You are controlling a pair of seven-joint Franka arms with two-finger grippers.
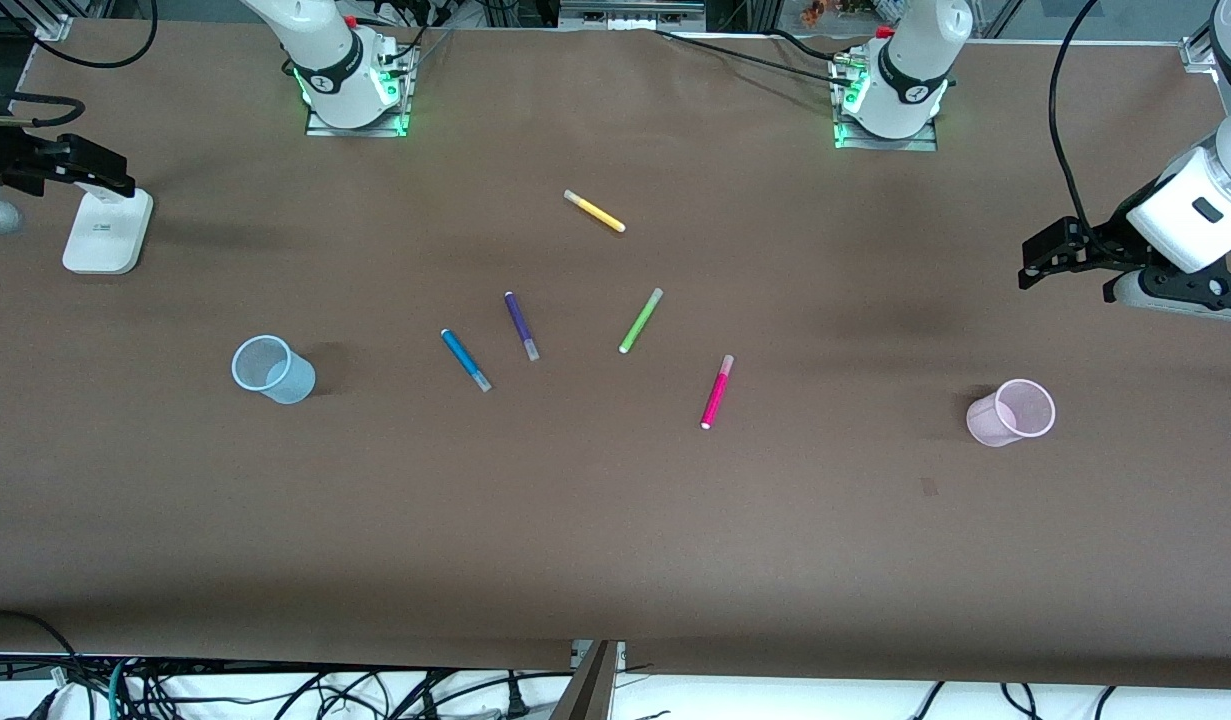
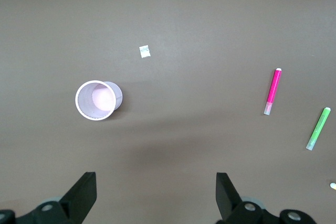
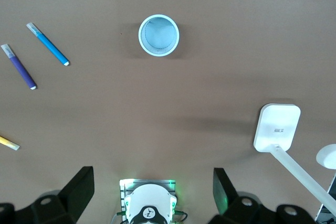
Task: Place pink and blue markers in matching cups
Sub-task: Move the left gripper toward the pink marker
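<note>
The blue marker [image 1: 466, 360] lies flat near the table's middle; it also shows in the right wrist view [image 3: 48, 44]. The pink marker [image 1: 716, 392] lies flat, toward the left arm's end from it, and shows in the left wrist view [image 2: 272, 91]. The pale blue cup [image 1: 272, 369] [image 3: 159, 35] stands upright and empty toward the right arm's end. The pale pink cup [image 1: 1011, 412] [image 2: 98, 100] stands upright and empty toward the left arm's end. My left gripper [image 1: 1067, 272] [image 2: 155, 182] is open and empty, up over bare table by the pink cup. My right gripper [image 3: 152, 177] is open and empty, high over its arm's base, at the left edge of the front view.
A purple marker [image 1: 521, 326] lies beside the blue one. A lime-green marker [image 1: 640, 320] and a yellow marker [image 1: 594, 211] lie farther from the camera than the pink one. A white stand [image 1: 107, 232] sits at the right arm's end. A paper scrap [image 2: 145, 51] lies near the pink cup.
</note>
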